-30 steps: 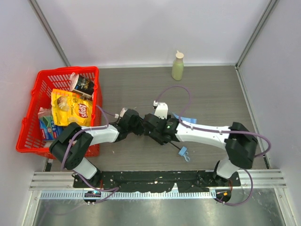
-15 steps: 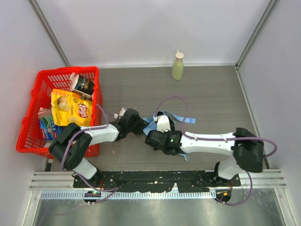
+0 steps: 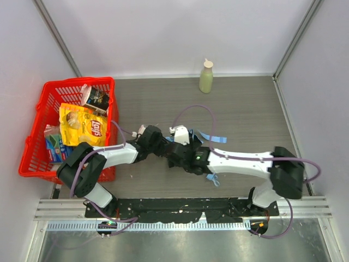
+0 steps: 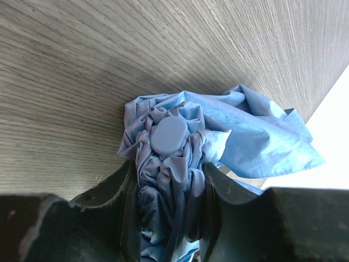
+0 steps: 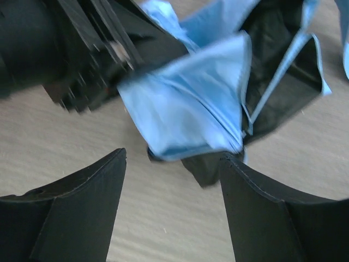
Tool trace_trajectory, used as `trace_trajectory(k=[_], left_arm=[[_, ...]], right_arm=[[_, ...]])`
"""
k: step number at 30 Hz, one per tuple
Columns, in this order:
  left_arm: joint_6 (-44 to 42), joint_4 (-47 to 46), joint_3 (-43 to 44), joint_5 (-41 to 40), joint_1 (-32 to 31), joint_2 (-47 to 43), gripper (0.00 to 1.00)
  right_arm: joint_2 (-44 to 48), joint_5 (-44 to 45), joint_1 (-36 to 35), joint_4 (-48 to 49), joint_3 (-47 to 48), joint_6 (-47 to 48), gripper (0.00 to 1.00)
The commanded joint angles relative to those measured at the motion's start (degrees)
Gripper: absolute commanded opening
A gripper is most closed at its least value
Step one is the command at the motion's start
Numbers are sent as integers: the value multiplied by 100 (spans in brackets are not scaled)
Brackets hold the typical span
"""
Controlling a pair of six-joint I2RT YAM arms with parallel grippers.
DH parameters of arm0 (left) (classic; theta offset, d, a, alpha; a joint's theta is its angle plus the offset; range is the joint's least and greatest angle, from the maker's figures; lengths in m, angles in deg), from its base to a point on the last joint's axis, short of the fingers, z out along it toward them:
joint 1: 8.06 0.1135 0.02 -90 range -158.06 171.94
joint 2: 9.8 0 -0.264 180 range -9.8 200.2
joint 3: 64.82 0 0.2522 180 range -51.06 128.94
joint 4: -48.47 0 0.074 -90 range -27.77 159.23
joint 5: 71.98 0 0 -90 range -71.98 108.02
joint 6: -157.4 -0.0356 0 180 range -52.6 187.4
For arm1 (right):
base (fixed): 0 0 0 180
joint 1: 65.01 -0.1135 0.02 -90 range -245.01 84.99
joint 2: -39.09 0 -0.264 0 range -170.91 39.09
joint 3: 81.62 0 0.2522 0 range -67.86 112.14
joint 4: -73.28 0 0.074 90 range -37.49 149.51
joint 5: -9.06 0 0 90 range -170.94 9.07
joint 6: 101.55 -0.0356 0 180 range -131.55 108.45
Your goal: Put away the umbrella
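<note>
The umbrella (image 4: 180, 153) lies near the middle of the desk (image 3: 245, 109), between the two arms. The left tool (image 4: 169, 174) is clamped narrowly on its bunched sky-blue canopy just below the round cap, probably to pin the bundle while the loose cloth is gathered. Those loose panels fan out in front of the right tool (image 5: 172, 164), whose jaws stand wide with nothing between them, apparently lining up to catch a flap. The small handle (image 3: 212, 178) pokes out towards the near edge.

At the left edge sits a red basket (image 3: 34, 128) holding a yellow chip bag (image 3: 82, 124), a dark packet (image 3: 98, 99) and a blue-green box (image 3: 54, 146). A pale green bottle (image 3: 206, 77) stands at the far edge.
</note>
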Motion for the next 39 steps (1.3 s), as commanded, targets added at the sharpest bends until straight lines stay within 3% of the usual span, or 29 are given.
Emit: trace_trajectory(k=[1,4,10,15,21,25,28,34,39], left_arm=[[-162,1372,-214,-133,-8,156,0],[-188,1407,-231,-229,-8,86,0],[-197,1346,-266,-238,-8,86,0],[-197,1310,-328,-221,1,42,0],[-170,1460,-241,-133,1,15,0],[-197,1539,-161,-115,9,-11,0],[-179,1592,-196,-106,1,-11,0],[-47,1882,-109,69,1,173,0],[23,2040,-3,193,9,358,0]], right_arm=[[-1073,768,-70,38,922,152,75],[-1234,1444,-280,-498,722,-58,76],[-488,1551,-351,-1278,-359,-585,76],[453,1394,-351,-1845,-519,-614,74],[586,419,-342,270,-151,538,75],[-231,506,-308,765,332,634,81],[-793,436,-307,1072,562,1545,81],[-724,-241,-255,2759,-377,4085,82],[-1092,-100,0,2840,-527,4572,83]])
